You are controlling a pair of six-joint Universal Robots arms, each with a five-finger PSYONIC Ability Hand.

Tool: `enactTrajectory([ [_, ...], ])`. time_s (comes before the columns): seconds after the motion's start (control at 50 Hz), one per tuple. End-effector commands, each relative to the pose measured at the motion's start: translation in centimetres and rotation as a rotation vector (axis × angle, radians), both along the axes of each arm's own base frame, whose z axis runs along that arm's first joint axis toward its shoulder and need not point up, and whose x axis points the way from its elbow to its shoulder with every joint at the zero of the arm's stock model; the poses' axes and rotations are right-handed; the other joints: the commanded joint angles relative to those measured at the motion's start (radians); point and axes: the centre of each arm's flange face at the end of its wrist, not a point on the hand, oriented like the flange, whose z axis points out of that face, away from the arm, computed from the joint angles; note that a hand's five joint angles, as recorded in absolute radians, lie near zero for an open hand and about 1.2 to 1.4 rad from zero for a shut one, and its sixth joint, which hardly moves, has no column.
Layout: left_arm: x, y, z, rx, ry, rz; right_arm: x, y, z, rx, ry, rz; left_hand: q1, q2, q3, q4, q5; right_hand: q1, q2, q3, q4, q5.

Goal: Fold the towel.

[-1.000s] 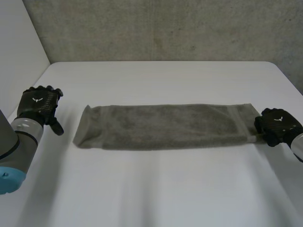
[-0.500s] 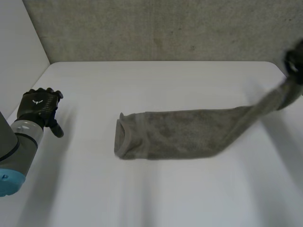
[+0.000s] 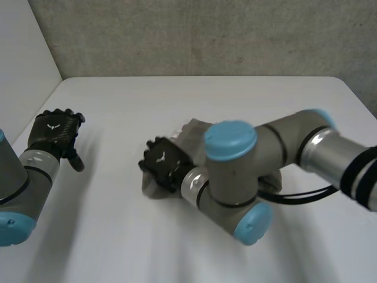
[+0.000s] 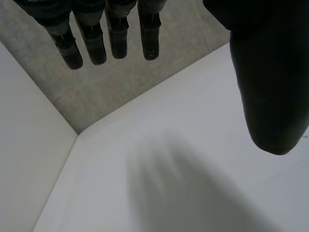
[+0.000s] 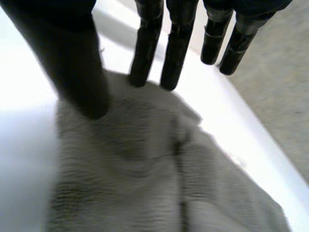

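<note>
The grey towel lies bunched near the table's middle, mostly hidden under my right arm, which reaches across it toward the left. My right hand rests over the towel's left end. In the right wrist view its fingers are straight and the thumb stands apart, both just above the doubled towel and pinching nothing. My left hand hovers at the table's left side, well clear of the towel, and its fingers are straight and open over the bare table.
The white table ends at a grey wall behind and a white wall on the left. My right arm's elbow lies across the table's middle.
My right hand lifted the towel's right end, swung it over to the left end and opened its fingers. The towel now lies doubled and shorter. My left hand barely moved.
</note>
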Motion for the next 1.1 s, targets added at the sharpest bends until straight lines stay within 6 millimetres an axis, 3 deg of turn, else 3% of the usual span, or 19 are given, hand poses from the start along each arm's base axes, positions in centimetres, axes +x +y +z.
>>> enactTrajectory([
  [0.02,-1.3,-0.1,0.8,-0.032,0.004,-0.037,-1.1,-0.1,1.6,0.005,-0.016,-0.023,-0.069,-0.063,-0.052,-0.059,-0.044,-0.542,-0.551,-0.043,-0.076,-0.517],
  [0.06,-1.8,-0.1,1.1,-0.044,0.008,-0.051,-1.9,-0.5,2.7,-0.004,-0.026,-0.040,-0.067,-0.060,-0.052,-0.059,-0.041,-0.542,-0.551,-0.043,-0.076,-0.517],
  [0.1,-3.0,0.1,2.0,-0.075,0.017,-0.086,-4.1,-1.8,4.7,-0.001,-0.052,-0.106,-0.067,-0.060,-0.052,-0.059,-0.041,-0.542,-0.551,-0.043,-0.076,-0.517],
  [0.16,-4.6,0.5,3.0,-0.110,0.027,-0.132,-5.3,-2.5,5.9,0.003,-0.073,-0.144,-0.064,-0.057,-0.052,-0.059,-0.038,-0.542,-0.551,-0.043,-0.076,-0.517],
  [0.2,-5.4,0.7,3.5,-0.126,0.034,-0.153,-8.0,-4.0,7.7,0.018,-0.114,-0.228,-0.061,-0.054,-0.052,-0.059,-0.035,-0.542,-0.551,-0.043,-0.076,-0.517],
  [0.22,-5.4,0.7,3.5,-0.126,0.034,-0.153,-8.0,-4.0,7.7,0.018,-0.114,-0.229,-0.061,-0.054,-0.052,-0.059,-0.035,-0.542,-0.551,-0.043,-0.076,-0.517],
  [0.24,-6.1,1.0,3.9,-0.140,0.040,-0.174,-9.4,-4.8,8.1,0.024,-0.133,-0.273,-0.058,-0.051,-0.052,-0.059,-0.033,-0.542,-0.551,-0.043,-0.076,-0.517],
  [0.36,-9.8,1.9,4.0,-0.164,0.052,-0.292,-14.1,-6.7,7.4,0.054,-0.136,-0.411,-0.052,-0.046,-0.052,-0.059,-0.027,-0.542,-0.551,-0.043,-0.076,-0.517],
  [0.38,-9.8,1.9,4.0,-0.164,0.052,-0.293,-14.1,-6.7,7.4,0.054,-0.136,-0.412,-0.052,-0.046,-0.052,-0.059,-0.027,-0.542,-0.551,-0.043,-0.076,-0.517],
  [0.48,-12.9,1.6,1.9,-0.119,0.043,-0.459,-17.0,-6.9,4.7,0.127,-0.090,-0.489,-0.023,-0.016,-0.052,-0.059,0.003,-0.542,-0.551,-0.043,-0.076,-0.517],
  [0.58,-14.2,1.0,-0.3,-0.058,0.012,-0.548,-18.3,-6.7,3.2,0.157,-0.087,-0.505,-0.023,-0.016,-0.052,-0.059,0.003,-0.542,-0.551,-0.043,-0.076,-0.517],
  [0.76,-15.6,-0.3,-4.0,-0.059,-0.119,-0.603,-18.6,-6.5,2.1,0.168,-0.091,-0.505,0.015,0.022,-0.052,-0.059,0.041,-0.542,-0.551,-0.043,-0.076,-0.517],
  [0.86,-16.0,-0.9,-4.9,-0.072,-0.148,-0.610,-18.3,-6.1,1.8,0.175,-0.087,-0.495,0.162,0.168,-0.052,-0.059,0.187,-0.542,-0.551,-0.043,-0.076,-0.517],
  [1.1,-16.6,-1.0,-6.4,-0.057,-0.155,-0.626,-18.6,-6.3,1.3,0.186,-0.080,-0.506,0.256,0.263,-0.052,-0.059,0.282,-0.542,-0.551,-0.043,-0.076,-0.517],
])
